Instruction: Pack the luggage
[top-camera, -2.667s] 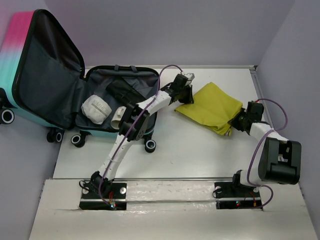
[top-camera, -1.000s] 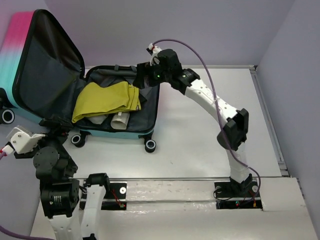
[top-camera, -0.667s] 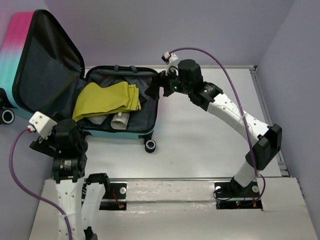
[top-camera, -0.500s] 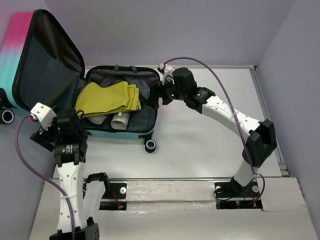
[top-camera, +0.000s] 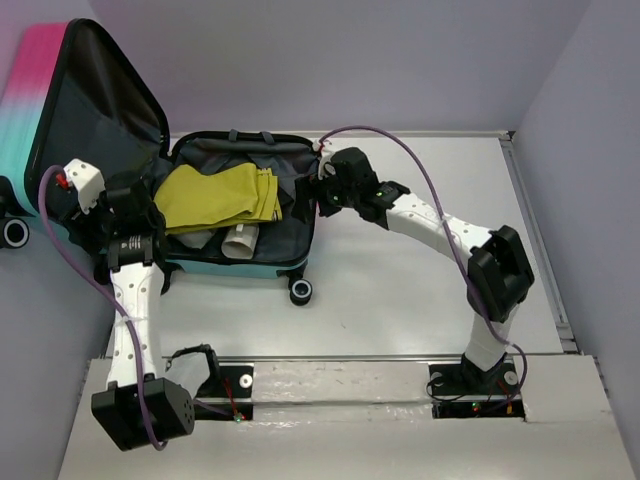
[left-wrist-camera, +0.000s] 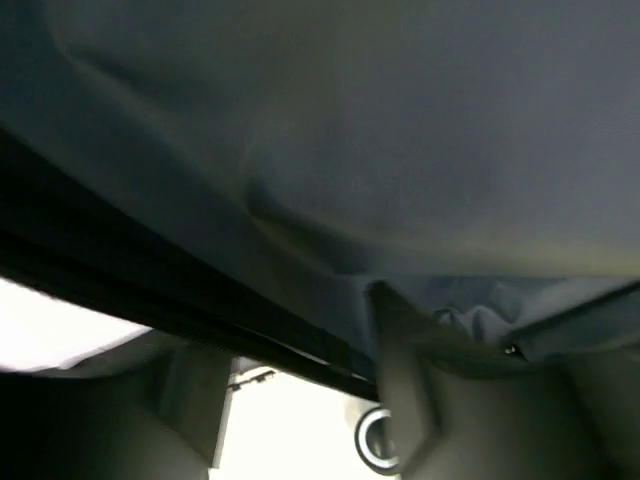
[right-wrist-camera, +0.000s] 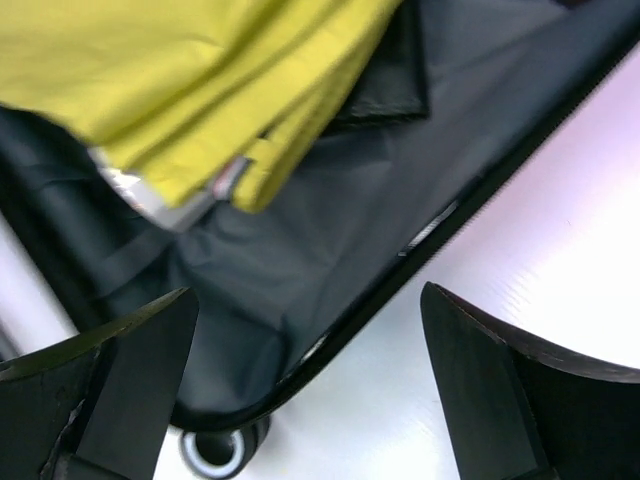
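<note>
The luggage (top-camera: 225, 266) lies open at the table's back left, its lid (top-camera: 38, 90) standing up, pink to teal outside and dark grey inside. A yellow cloth (top-camera: 215, 193) (right-wrist-camera: 170, 70) lies in the base over a white roll (top-camera: 240, 240). My left gripper (top-camera: 140, 202) (left-wrist-camera: 290, 330) is at the lid's lower edge; its fingers stand apart, with the lid's black rim (left-wrist-camera: 180, 310) crossing between them and one finger (left-wrist-camera: 400, 390) against the lining. My right gripper (top-camera: 325, 192) (right-wrist-camera: 308, 292) hangs open over the base's right rim (right-wrist-camera: 400, 270), holding nothing.
A black item (right-wrist-camera: 385, 85) lies under the yellow cloth. Black wheels (top-camera: 300, 291) (right-wrist-camera: 215, 450) (left-wrist-camera: 372, 440) stick out at the case's near side. The white table (top-camera: 420, 280) stretches right of the case, with walls behind and on both sides.
My left arm has swung up from the near left to the lid's lower edge, and its jaws are closing. My right gripper has moved from the case's back corner to its right rim.
</note>
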